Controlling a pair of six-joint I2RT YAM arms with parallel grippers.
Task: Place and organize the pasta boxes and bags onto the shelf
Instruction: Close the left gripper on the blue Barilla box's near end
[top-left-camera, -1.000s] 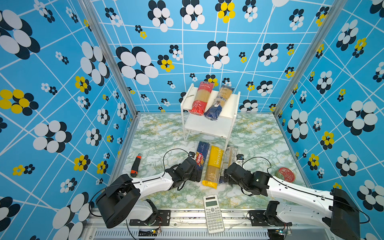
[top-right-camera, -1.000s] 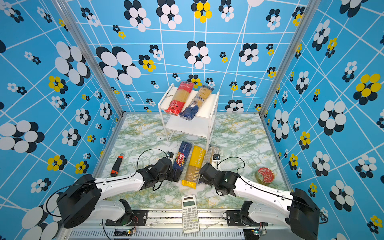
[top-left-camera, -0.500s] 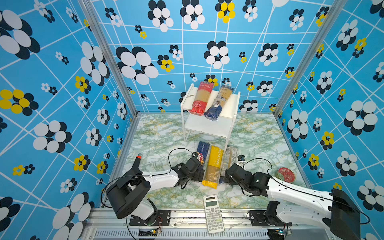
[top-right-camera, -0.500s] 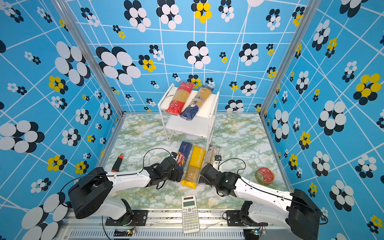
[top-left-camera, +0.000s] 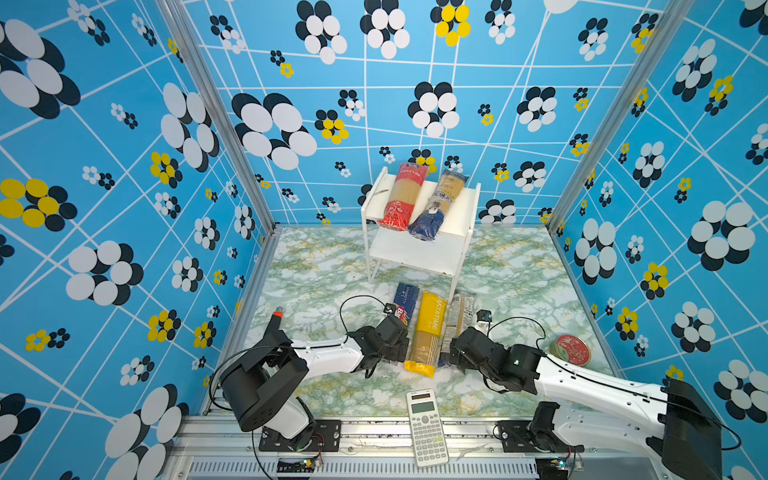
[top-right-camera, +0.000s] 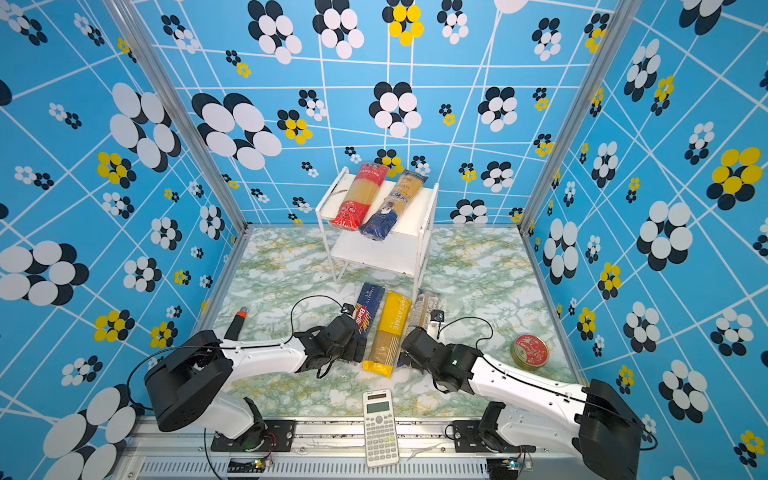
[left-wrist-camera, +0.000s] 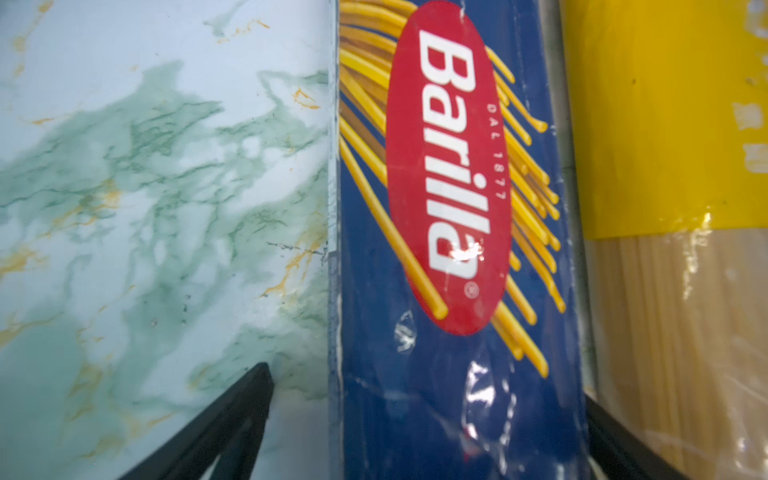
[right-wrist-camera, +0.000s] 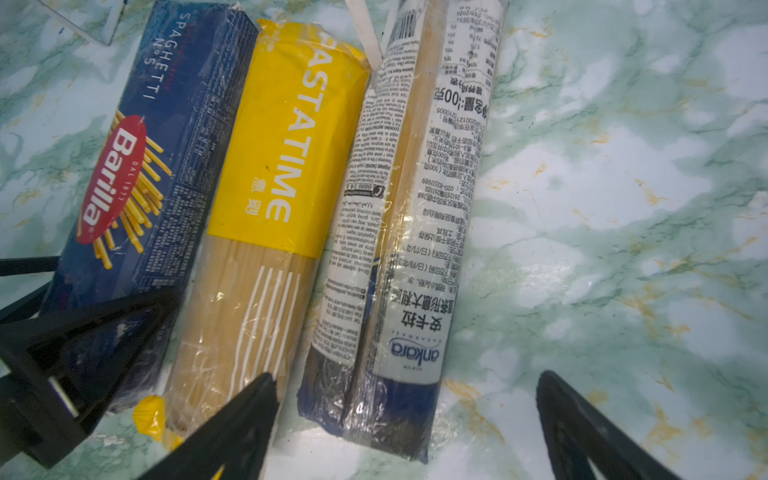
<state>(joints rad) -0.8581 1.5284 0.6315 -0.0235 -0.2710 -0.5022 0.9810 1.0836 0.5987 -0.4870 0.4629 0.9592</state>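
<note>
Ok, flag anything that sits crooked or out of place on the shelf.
On the white two-tier shelf, top board, the red-ended clear spaghetti bag and the navy-ended clear spaghetti bag both overhang the front edge; the navy one lies slightly askew.

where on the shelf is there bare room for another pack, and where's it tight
Lower board of the shelf looks bare across its visible width. On the top board, a strip lies free between the navy bag and the right side panel. Crowded: red bag and navy bag side by side across the top's middle.
</note>
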